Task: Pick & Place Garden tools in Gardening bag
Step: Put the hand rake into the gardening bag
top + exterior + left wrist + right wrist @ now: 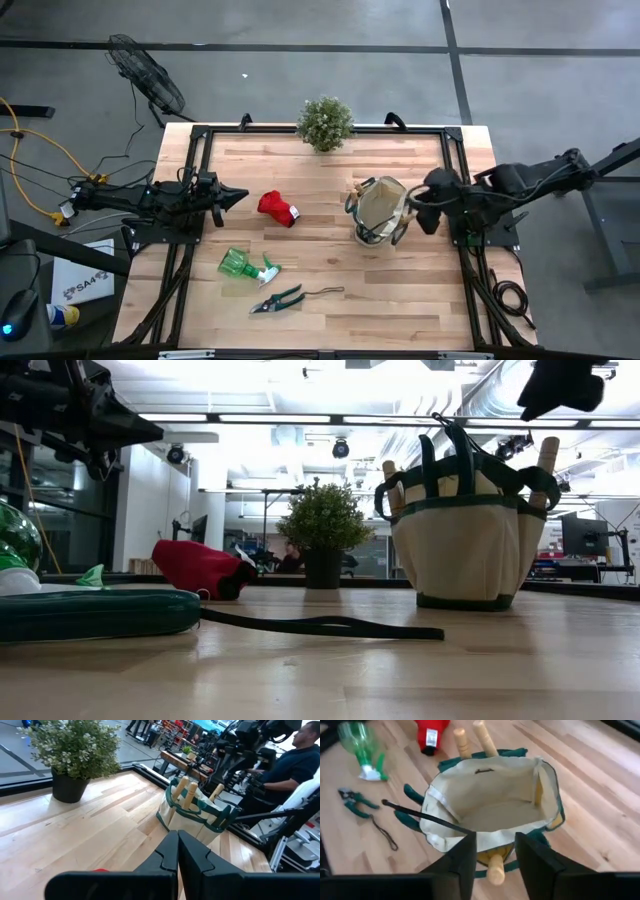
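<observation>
Right tool point(492, 852) over gardening bag point(381, 212), part-open, empty; lift clear w/o snagging loop handles.

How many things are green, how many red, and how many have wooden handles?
Green: 3 (spray bottle, pruners, plant)
Red: 1 (glove)
Wooden handles: 3, in the bag's outer pockets
Total: 7

Glove point(278, 208) left of bag point(380, 210)

Spray bottle point(15, 550) cropped (low view)
</observation>
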You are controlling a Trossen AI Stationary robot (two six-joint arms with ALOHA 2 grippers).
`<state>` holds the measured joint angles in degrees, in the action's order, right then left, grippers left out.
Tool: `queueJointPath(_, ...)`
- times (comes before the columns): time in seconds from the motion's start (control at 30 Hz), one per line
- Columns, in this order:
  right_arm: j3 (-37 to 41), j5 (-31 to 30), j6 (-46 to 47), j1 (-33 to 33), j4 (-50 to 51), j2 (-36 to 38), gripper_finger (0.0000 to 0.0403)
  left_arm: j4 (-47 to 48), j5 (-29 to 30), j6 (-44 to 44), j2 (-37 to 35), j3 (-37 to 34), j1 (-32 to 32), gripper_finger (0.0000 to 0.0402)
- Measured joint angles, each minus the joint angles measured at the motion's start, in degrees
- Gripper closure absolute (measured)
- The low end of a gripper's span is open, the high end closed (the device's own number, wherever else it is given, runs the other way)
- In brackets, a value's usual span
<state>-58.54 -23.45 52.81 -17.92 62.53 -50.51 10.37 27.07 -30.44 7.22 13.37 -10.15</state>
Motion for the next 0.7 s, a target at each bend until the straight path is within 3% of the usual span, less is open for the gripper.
queueJointPath(0.23,0.00,1.13,2.98,-3.64,0.63,1.77,0.0389,0.04,0.52,0.02,-0.01,0.00,0.01,0.0401)
queueJointPath(0.7,0.00,-1.09,17.62,-6.00,8.55,-4.32,0.0401,0.09,0.68,0.13,0.00,0.00,0.02,0.0402)
